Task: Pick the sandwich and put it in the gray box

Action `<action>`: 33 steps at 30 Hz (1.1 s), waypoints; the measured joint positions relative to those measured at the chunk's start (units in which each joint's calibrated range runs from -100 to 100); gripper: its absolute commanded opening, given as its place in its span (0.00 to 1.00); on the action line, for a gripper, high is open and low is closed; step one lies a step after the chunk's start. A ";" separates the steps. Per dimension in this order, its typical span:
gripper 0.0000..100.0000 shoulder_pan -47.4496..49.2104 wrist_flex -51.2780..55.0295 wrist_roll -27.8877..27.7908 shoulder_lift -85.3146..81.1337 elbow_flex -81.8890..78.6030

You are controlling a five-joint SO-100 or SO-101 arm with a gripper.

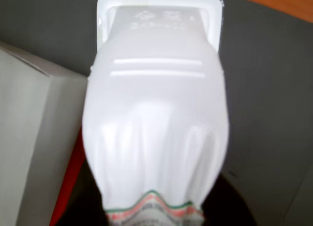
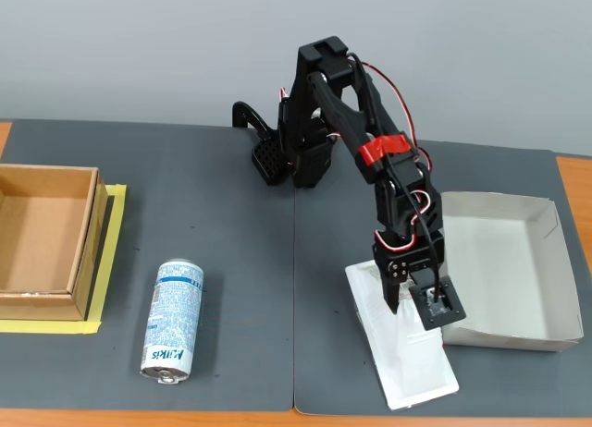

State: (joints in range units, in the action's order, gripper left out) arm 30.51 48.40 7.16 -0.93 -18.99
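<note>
My fingers straddle the sandwich across its long axis near the table's front edge; the gray box sits just beside it; whether I'm pinching, I cannot tell.

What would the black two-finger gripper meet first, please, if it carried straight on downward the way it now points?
Most likely the white wedge-shaped plastic sandwich package, directly under the gripper; whether they already touch is unclear.

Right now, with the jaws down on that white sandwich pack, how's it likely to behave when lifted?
The sandwich looks like thin glossy plastic, so it may flex and slip a little. Its shell creases in the wrist view, suggesting it dents easily. The long wedge reaches well past the gripper, so the free end will probably droop or swing.
</note>
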 measured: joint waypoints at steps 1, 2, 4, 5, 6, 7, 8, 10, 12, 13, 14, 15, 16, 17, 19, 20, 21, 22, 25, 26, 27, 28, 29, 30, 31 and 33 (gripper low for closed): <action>0.02 -0.15 0.00 0.00 0.00 0.00; 0.02 -0.37 0.00 0.00 0.00 0.00; 0.02 -0.44 0.00 0.00 -0.17 0.00; 0.02 -0.44 0.00 0.00 -0.42 0.00; 0.02 -0.44 0.00 0.00 -0.59 -0.09; 0.02 -0.52 0.00 0.00 -0.93 -0.09; 0.02 -0.59 0.00 0.00 -1.27 -0.18; 0.02 -0.59 0.00 0.00 -1.87 -0.18; 0.02 -0.59 0.00 0.00 -2.55 -0.27; 0.02 -0.52 0.00 0.00 -3.06 -0.27; 0.02 -0.52 0.09 0.00 -3.57 -0.27; 0.02 -0.52 0.17 0.00 -4.16 -0.27; 0.02 -0.52 0.17 0.00 -4.84 -0.27; 0.02 -0.52 0.17 0.00 -5.52 -0.27; 0.02 -0.52 0.17 0.00 -7.14 -0.27; 0.02 -0.66 0.17 0.00 -7.90 -0.27; 0.02 -0.66 0.17 0.00 -8.75 -0.27; 0.02 -0.66 0.17 0.00 -9.69 -0.27; 0.02 -0.74 0.17 0.00 -12.83 -0.27; 0.02 -0.74 0.17 0.00 -14.02 -0.27; 0.02 -0.74 0.17 0.00 -15.21 -0.27; 0.02 -0.74 0.17 0.00 -16.31 -0.27; 0.02 -0.74 0.17 0.00 -17.50 -0.27; 0.02 -0.66 0.26 0.00 -18.69 -0.27; 0.02 -0.66 0.26 0.00 -19.97 -0.27; 0.02 -0.66 0.26 0.00 -22.09 -0.27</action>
State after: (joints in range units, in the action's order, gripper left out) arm 29.85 48.66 7.16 -23.02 -19.26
